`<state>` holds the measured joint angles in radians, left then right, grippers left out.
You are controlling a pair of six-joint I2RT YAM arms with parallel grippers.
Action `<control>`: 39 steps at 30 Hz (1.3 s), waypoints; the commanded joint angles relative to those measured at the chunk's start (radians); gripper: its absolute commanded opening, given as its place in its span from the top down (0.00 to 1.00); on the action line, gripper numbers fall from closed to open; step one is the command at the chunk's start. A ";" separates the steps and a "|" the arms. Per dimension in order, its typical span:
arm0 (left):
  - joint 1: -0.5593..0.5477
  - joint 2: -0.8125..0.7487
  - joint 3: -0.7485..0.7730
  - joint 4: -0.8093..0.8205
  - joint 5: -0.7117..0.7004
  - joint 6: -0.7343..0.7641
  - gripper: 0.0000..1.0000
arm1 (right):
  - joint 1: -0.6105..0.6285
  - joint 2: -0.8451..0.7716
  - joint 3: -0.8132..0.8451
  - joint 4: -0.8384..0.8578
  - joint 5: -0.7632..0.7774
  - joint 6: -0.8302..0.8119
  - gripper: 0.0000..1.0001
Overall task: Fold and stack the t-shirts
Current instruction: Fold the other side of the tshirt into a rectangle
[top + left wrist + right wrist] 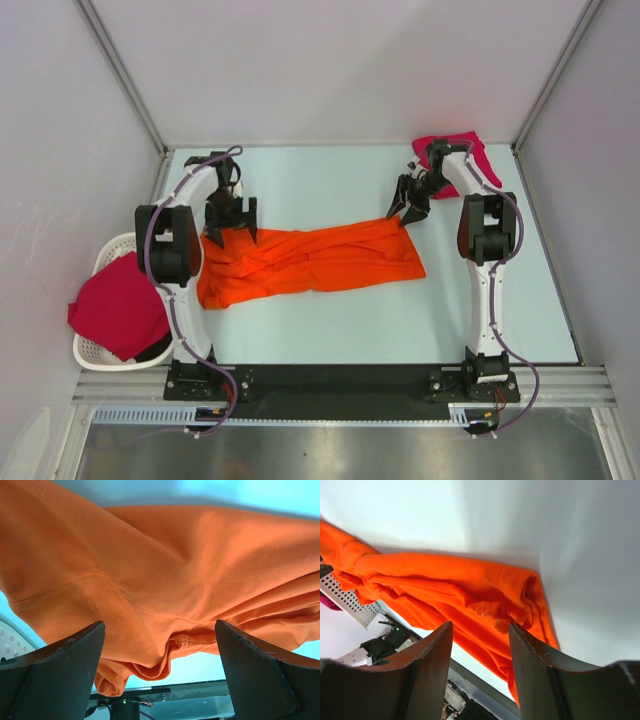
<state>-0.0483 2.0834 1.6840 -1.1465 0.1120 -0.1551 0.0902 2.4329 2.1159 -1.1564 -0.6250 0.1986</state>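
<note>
1. From above, the orange t-shirt point(320, 262) lies bunched in a long band across the middle of the table point(330, 330). A crimson t-shirt point(115, 305) hangs over the white basket point(100, 262) at the left. A pink t-shirt point(458, 150) sits in the far right corner. The left tool point(231, 228) hangs over the orange shirt's left end, and the right tool point(405, 208) is at its far right corner.
2. On the left wrist view, the fingers point(55, 675) stand wide apart and hold nothing. Rumpled orange cloth lies right under them, with a seam and a rolled hem showing. It looks light and limp, so I'd expect it to sag and slide unless the tool pinches a hem or seam.
3. On the right wrist view, the fingers point(427, 675) are partway apart with orange cloth between them. The shirt's creased edge lies just beyond. That doubled corner seems the sensible place to take hold, so both ends can be pulled taut.
</note>
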 commanded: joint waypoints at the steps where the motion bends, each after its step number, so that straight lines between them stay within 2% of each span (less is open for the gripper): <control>1: -0.002 -0.006 -0.003 0.007 0.018 0.023 0.03 | 0.013 0.035 0.055 0.033 -0.008 0.013 0.47; 3: -0.002 -0.005 -0.003 0.004 0.017 0.025 0.03 | 0.016 0.055 0.065 0.038 -0.013 0.019 0.46; 6: -0.002 -0.006 -0.001 0.004 0.014 0.025 0.03 | 0.025 0.072 0.073 0.044 -0.013 0.019 0.52; 9: -0.002 -0.008 -0.003 0.002 0.011 0.025 0.03 | 0.029 0.072 0.073 0.043 -0.021 0.021 0.73; 10: -0.002 -0.008 -0.004 0.004 0.011 0.025 0.03 | 0.032 0.065 0.070 0.043 -0.021 0.019 0.87; 14: -0.002 -0.013 -0.020 0.005 0.008 0.023 0.03 | 0.034 0.020 0.047 0.043 -0.022 -0.008 1.00; 25: -0.002 0.013 -0.032 -0.012 -0.011 0.012 0.03 | 0.011 -0.166 -0.128 0.070 0.008 -0.057 1.00; 34: -0.008 0.032 -0.009 -0.022 0.058 0.009 0.03 | 0.002 -0.250 -0.272 0.099 0.047 -0.108 0.99; 37: -0.024 0.004 0.023 -0.010 0.087 0.011 0.03 | 0.000 -0.273 -0.338 0.127 0.004 -0.117 0.95; 39: -0.028 -0.006 0.039 -0.006 0.090 0.012 0.02 | 0.000 -0.275 -0.384 0.149 -0.039 -0.119 0.89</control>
<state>-0.0551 2.1159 1.6608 -1.1591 0.1528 -0.1490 0.0937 2.2177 1.7943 -1.0485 -0.6064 0.1085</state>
